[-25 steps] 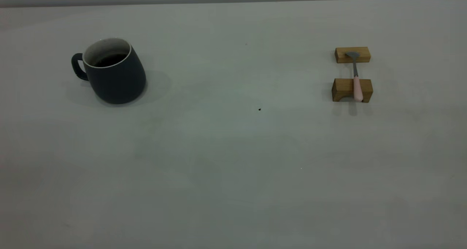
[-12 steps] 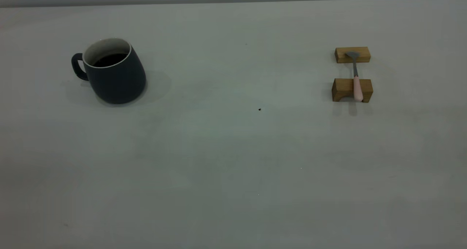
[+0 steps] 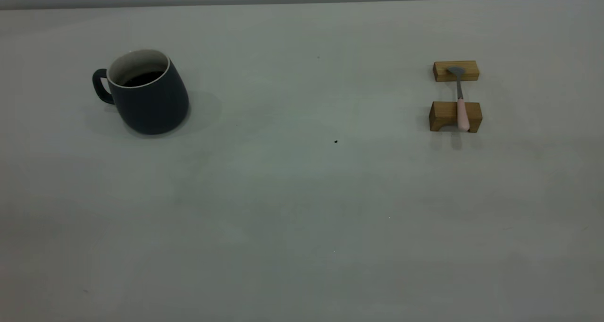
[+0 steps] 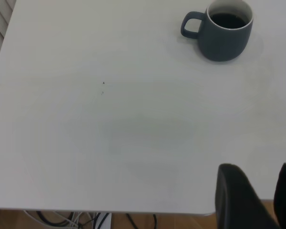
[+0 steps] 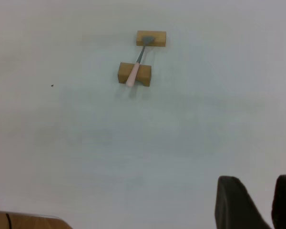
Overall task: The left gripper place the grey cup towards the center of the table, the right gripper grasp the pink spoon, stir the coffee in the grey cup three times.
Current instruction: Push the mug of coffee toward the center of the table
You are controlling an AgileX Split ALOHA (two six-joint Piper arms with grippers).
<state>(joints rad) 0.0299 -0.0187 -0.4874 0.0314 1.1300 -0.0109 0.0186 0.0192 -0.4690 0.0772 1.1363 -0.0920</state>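
Cup and spoon at rest on the table [image 3: 302, 194], both grippers drawn back with their fingers apart.

Taking the tiny dark speck [image 3: 335, 141] near the table's middle as the mark, the grey cup [image 3: 148, 95] stands upright well to the speck's left and a little farther back, handle turned away from the speck, with dark coffee [image 3: 144, 78] inside. The pink spoon [image 3: 460, 100] lies well to the speck's right, bridging two tan wooden blocks [image 3: 456, 93], its grey bowl on the far block and its pink handle across the near one. The left gripper [image 4: 257, 200] sits by the table's edge, far from the cup, holding nothing. The right gripper [image 5: 255, 202] hangs over bare table, well clear of the spoon, likewise empty.
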